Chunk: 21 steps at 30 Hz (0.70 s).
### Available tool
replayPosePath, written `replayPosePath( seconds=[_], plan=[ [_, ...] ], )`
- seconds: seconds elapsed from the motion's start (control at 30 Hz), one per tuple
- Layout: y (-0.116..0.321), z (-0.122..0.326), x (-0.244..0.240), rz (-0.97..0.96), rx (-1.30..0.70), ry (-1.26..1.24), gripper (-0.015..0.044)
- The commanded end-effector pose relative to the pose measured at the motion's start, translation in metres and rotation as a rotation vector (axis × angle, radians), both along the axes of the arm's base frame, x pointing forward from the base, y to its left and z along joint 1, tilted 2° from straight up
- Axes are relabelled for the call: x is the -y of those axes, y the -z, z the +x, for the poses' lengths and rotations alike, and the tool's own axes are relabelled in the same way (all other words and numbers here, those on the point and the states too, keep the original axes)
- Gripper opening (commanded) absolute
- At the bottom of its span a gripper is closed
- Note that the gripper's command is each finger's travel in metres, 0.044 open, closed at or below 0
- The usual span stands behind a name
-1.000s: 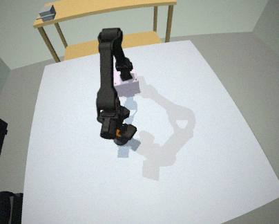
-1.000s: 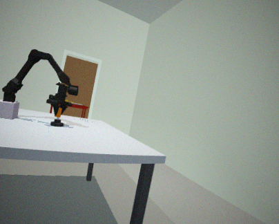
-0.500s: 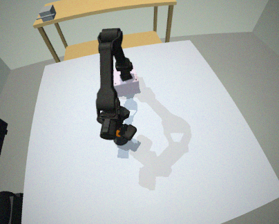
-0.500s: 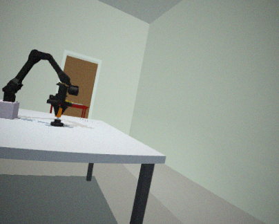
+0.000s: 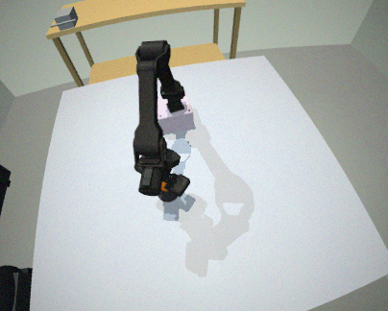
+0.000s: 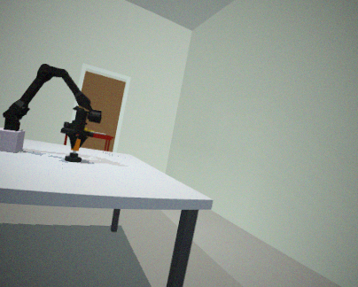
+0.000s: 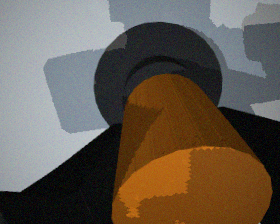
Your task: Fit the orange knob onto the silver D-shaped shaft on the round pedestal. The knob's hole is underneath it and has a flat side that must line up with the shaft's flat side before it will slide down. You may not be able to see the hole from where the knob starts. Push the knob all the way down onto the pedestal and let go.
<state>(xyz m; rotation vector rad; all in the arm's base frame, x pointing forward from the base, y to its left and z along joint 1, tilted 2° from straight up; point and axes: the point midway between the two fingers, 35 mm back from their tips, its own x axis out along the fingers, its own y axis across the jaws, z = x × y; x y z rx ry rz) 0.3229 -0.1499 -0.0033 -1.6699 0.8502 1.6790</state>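
The orange knob (image 5: 163, 184) (image 6: 77, 143) (image 7: 165, 120) is held upright in my gripper (image 5: 166, 185) (image 6: 76, 143) (image 7: 169, 125), which is shut on it. The round dark pedestal (image 5: 167, 196) (image 6: 73, 158) (image 7: 109, 82) stands directly below. In the exterior view a small pale piece, seemingly the silver shaft (image 6: 74, 152), shows between the knob's lower end and the pedestal, so the knob is a little above the pedestal. In the wrist view the knob covers the shaft. The hole and both flat sides are hidden, and I cannot tell whether the shaft's tip is inside the knob.
The arm's pale base block (image 5: 177, 123) (image 6: 11, 140) stands on the white table (image 5: 288, 216) (image 6: 146, 186) behind the pedestal. A wooden bench (image 5: 168, 12) with a grey box (image 5: 66, 18) is beyond the table. Arm shadows fall around the pedestal.
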Motion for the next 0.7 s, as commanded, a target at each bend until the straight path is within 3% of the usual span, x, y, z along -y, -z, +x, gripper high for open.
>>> replayPosePath(
  seconds=[0.0, 0.67],
  plan=[
    [0.0004, 0.0008, 0.0009, -0.005, 0.003, -0.016, 0.0],
    [0.0064, -0.0002, 0.0001, -0.004, 0.003, -0.021, 0.0]
  ],
)
